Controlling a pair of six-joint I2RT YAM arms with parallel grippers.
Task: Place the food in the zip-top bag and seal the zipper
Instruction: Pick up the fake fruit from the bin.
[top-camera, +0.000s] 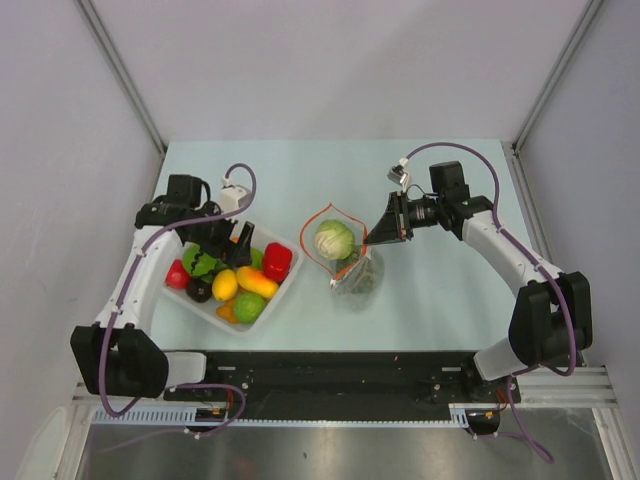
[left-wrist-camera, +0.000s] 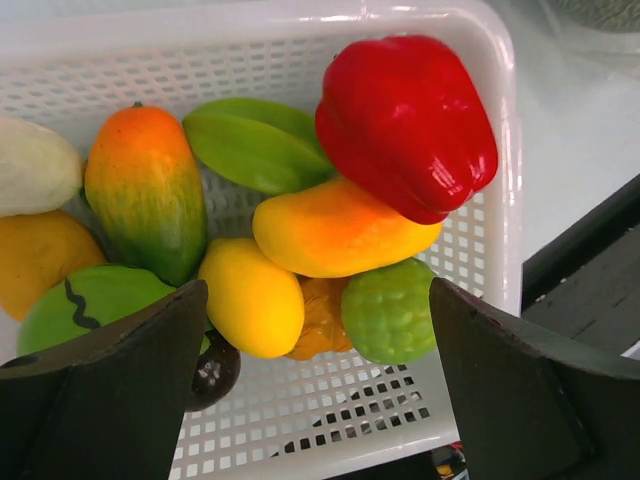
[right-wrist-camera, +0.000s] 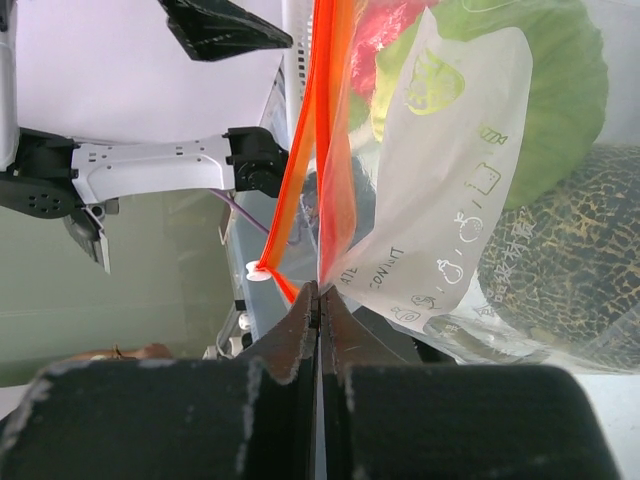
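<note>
The zip-top bag (top-camera: 350, 268) lies mid-table with its mouth open, and the orange-red zipper (top-camera: 318, 215) forms a loop. The pale cabbage (top-camera: 334, 240) sits in the mouth, and the mottled grey-green ball (top-camera: 362, 280) lies deeper inside. My right gripper (top-camera: 372, 240) is shut on the bag's edge. The right wrist view shows its tips (right-wrist-camera: 320, 292) pinching the plastic beside the zipper (right-wrist-camera: 303, 160), with the cabbage (right-wrist-camera: 565, 100) and the ball (right-wrist-camera: 575, 260) inside. My left gripper (top-camera: 228, 240) is open over the tray. Nothing lies between its open fingers (left-wrist-camera: 120, 370).
The white perforated tray (left-wrist-camera: 470, 180) at the left holds a red pepper (left-wrist-camera: 405, 120), a yellow lemon (left-wrist-camera: 250, 298), an orange-yellow mango (left-wrist-camera: 335, 228), a green leaf-shaped piece (left-wrist-camera: 255, 145) and other toy produce. A black rail (top-camera: 330, 370) runs along the table's near edge.
</note>
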